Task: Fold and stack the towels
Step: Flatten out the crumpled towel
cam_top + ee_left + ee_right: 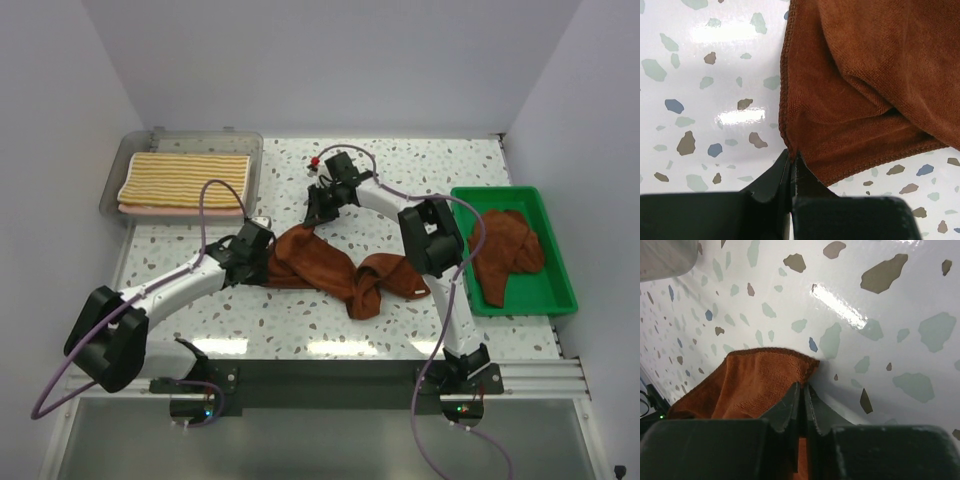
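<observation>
A rust-brown towel [335, 265] lies crumpled and twisted across the middle of the table. My left gripper [266, 258] is shut on the towel's left corner, and the left wrist view shows that hemmed corner pinched between the fingertips of the left gripper [791, 156]. My right gripper [316, 218] is shut on the towel's far corner. In the right wrist view the cloth [755, 385] runs down between the closed jaws of the right gripper [802, 388]. A second rust-brown towel [505, 252] lies bunched in the green tray. A yellow-and-white striped towel [185, 178] rests folded on a salmon-pink towel [180, 210].
The clear grey bin [255, 150] holding the folded towels stands at the back left, and its corner [665, 255] shows in the right wrist view. The green tray [560, 290] sits at the right. White walls close in the table on three sides.
</observation>
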You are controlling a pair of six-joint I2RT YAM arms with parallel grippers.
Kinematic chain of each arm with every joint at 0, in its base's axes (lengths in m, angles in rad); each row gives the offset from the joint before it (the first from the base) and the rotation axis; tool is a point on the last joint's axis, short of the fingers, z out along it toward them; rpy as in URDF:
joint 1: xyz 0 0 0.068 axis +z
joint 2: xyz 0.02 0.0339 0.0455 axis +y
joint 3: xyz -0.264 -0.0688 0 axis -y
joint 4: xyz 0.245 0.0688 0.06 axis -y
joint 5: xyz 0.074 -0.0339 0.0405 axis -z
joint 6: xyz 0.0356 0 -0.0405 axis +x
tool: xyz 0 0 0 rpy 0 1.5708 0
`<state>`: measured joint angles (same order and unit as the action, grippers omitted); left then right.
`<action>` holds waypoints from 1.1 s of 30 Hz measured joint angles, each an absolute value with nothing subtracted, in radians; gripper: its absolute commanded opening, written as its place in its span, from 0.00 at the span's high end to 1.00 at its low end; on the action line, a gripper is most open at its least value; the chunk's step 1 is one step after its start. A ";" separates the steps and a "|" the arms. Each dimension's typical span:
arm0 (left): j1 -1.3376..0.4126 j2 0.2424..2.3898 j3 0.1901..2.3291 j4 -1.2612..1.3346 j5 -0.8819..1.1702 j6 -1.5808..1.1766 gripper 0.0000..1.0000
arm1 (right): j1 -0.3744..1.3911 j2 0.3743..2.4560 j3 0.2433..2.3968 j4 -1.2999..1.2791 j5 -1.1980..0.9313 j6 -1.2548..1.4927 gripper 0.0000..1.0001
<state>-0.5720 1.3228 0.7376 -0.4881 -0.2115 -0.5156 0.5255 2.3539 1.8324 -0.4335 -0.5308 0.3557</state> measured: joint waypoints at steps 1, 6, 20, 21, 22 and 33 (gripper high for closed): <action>-0.572 1.322 0.738 -0.488 -0.213 -0.515 1.00 | 0.525 2.353 1.829 -0.432 -0.528 0.355 0.96; -0.572 1.309 0.738 -0.488 -0.215 -0.501 1.00 | 0.514 2.285 1.754 -0.419 -0.475 0.339 1.00; -0.572 1.334 0.923 -0.473 -0.220 -0.348 1.00 | 0.451 1.755 1.349 -0.294 -0.293 0.154 1.00; -0.571 1.347 0.961 -0.477 -0.226 -0.333 1.00 | 0.453 1.744 1.348 -0.294 -0.278 0.144 1.00; -0.570 1.364 1.007 -0.481 -0.235 -0.319 1.00 | 0.453 1.735 1.348 -0.292 -0.271 0.136 1.00; -0.497 1.573 1.756 -0.494 -0.346 -0.124 1.00 | 0.413 1.683 1.735 -0.347 -0.081 -0.002 1.00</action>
<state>-0.4973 1.5726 1.7557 -0.4942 -0.3462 -0.1238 0.4133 1.6829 1.7351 -0.3466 -0.0811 -0.0017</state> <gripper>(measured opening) 0.021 0.015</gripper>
